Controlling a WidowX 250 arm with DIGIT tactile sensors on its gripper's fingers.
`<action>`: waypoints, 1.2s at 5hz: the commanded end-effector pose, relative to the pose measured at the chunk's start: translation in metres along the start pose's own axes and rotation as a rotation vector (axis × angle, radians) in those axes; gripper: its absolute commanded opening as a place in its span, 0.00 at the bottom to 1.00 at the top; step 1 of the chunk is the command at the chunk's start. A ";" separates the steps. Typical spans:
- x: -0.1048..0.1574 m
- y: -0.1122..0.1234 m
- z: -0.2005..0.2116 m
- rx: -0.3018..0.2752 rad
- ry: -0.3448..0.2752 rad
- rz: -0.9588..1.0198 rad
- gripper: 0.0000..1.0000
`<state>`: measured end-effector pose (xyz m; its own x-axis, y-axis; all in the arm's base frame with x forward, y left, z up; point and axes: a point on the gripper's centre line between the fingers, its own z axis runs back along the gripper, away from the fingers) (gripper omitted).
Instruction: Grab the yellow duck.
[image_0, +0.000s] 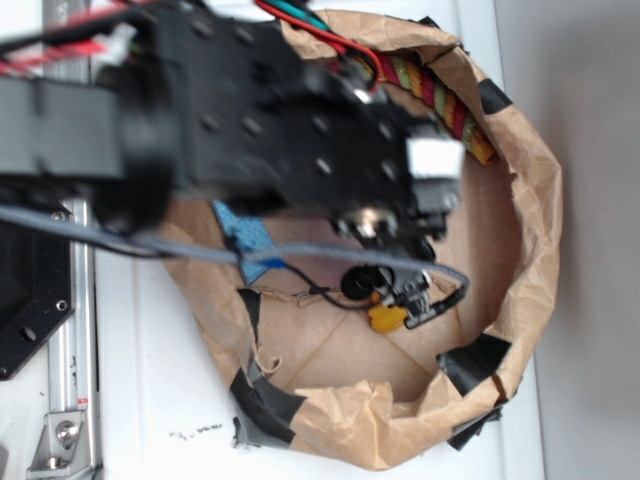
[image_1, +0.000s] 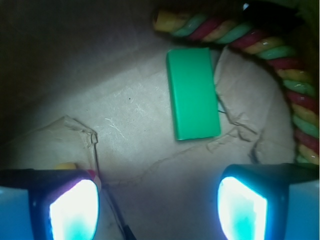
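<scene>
The yellow duck lies on the brown paper floor of the paper-lined basin, near its front. My gripper hangs low just above and behind it. In the wrist view my gripper is open, with its two glowing fingers wide apart and only bare paper between them. A sliver of the yellow duck with a bit of red peeks out behind the top of the left finger. Most of the duck is hidden by that finger.
A crumpled brown paper wall with black tape rings the basin. A striped rope lies along the far right wall and also shows in the wrist view. A blue sponge lies at the left. A green block lies ahead of the fingers.
</scene>
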<state>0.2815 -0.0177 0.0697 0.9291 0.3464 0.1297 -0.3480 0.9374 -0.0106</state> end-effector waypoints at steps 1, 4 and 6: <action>0.002 -0.021 -0.015 -0.013 0.006 -0.089 1.00; -0.021 -0.014 -0.020 -0.015 0.044 -0.119 1.00; -0.036 -0.020 -0.067 0.043 0.150 -0.167 1.00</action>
<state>0.2829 -0.0487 0.0176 0.9690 0.2428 0.0455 -0.2432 0.9700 0.0030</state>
